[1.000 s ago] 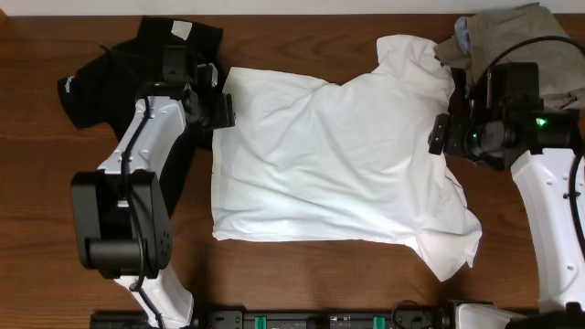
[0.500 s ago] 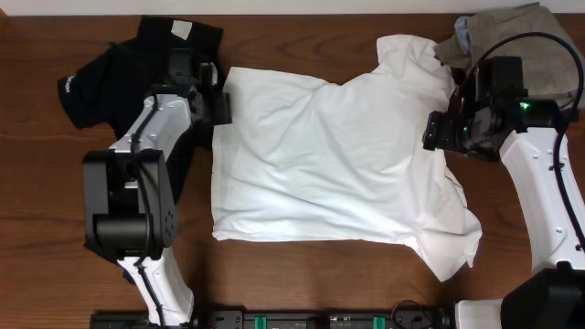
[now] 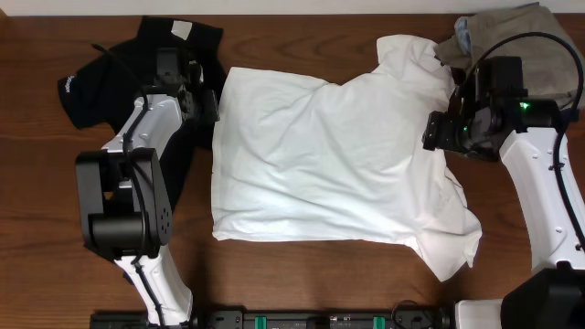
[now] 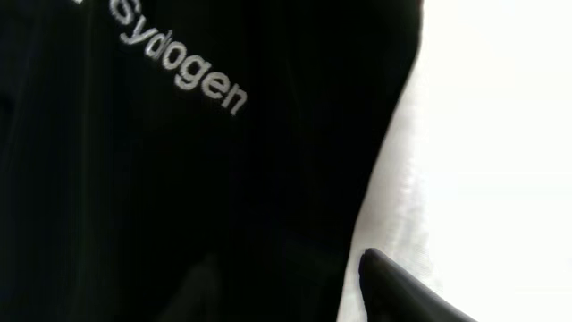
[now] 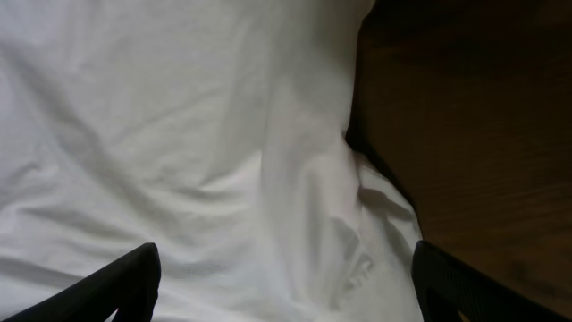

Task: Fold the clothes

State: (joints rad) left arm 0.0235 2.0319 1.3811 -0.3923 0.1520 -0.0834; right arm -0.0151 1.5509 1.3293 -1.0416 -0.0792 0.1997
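**Overhead.** The white T-shirt (image 3: 320, 164) lies spread across the middle of the bench (image 3: 55, 228). Its long axis runs side to side, with the hem toward the left arm and the sleeves and shoulders toward the right arm, so each arm is nearer its own end. The left hand (image 3: 210, 103) sits at the far corner of the hem, where the white edge meets the black shirt (image 3: 91, 82). That shirt lies rumpled under and beyond the left arm. The right hand (image 3: 437, 135) hangs over the shoulder edge, just below the far sleeve. The khaki stack (image 3: 539, 37) lies close behind it and touches that sleeve. My judgement is that the coming fold depends on both hands taking far-side corners at opposite ends of this axis.

**Left wrist.** Black cloth with white lettering (image 4: 179, 76) fills most of the view, and the T-shirt's edge runs down the right side. One dark finger (image 4: 402, 291) shows low down, right at that boundary. The other finger is lost against the black, so I cannot tell whether this hand is apart or pinching cloth.

**Right wrist.** Both fingers (image 5: 116, 282) stand wide apart in the lower corners and grip nothing. The white cloth lies beneath them. Its edge, with a raised crease, runs up the view, and bare wood shows to the right of it.
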